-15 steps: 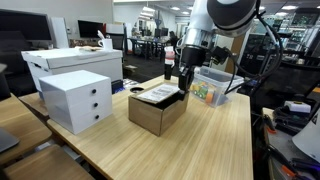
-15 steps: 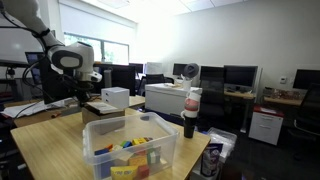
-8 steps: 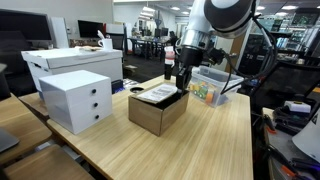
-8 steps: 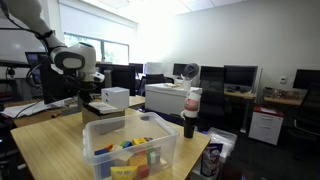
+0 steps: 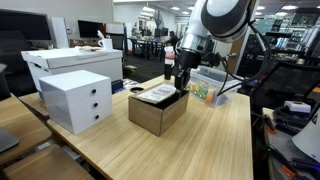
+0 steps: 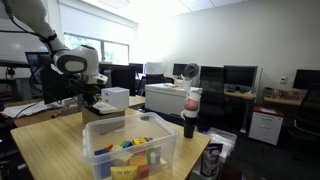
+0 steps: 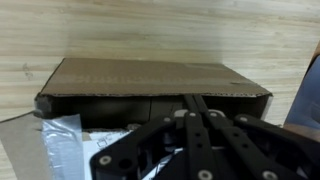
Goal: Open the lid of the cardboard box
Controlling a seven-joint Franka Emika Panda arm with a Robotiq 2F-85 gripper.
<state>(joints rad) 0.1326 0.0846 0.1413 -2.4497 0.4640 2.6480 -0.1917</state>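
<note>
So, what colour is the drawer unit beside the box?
The drawer unit is white, clearest in an exterior view.

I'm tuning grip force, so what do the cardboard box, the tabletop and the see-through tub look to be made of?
The cardboard box: brown cardboard, matte, dull and fibrous with folded edges in the wrist view. The table: light wood or wood-look laminate, grain lines showing; I cannot tell which. The tub: probably clear plastic, since coloured items show through its walls.
</note>
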